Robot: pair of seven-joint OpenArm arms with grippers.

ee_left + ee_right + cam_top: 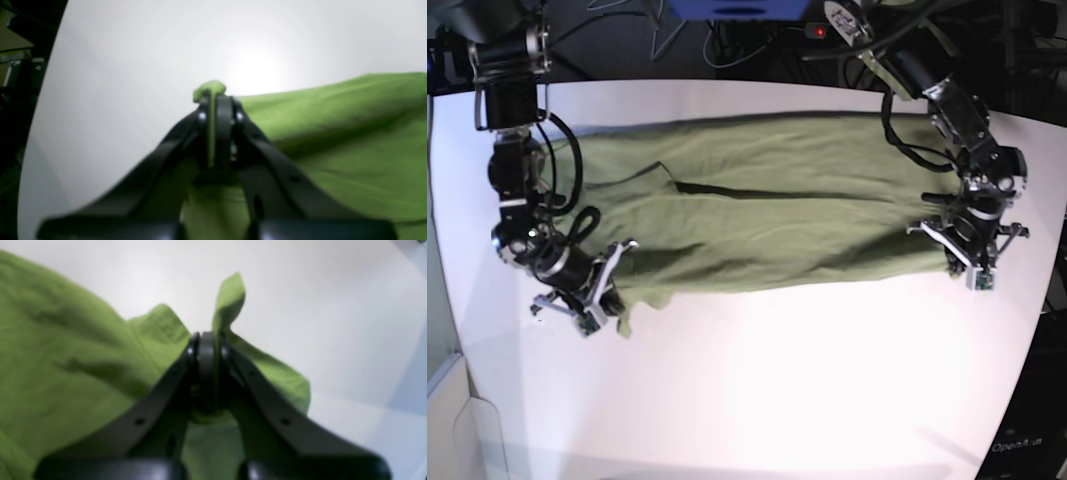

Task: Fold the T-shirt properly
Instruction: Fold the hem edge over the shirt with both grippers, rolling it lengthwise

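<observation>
Both sets of jaws are clamped on cloth: the left gripper (217, 100) and right gripper (208, 340) each pinch a near-edge corner of the T-shirt (767, 215), spread across the white desk (777, 390). Soft, light and limp, it will likely sag; corners suit gripping.

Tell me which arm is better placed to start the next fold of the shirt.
Neither alone: left gripper and right gripper each pinch a near corner of the T-shirt, so both should probably lift together.
</observation>
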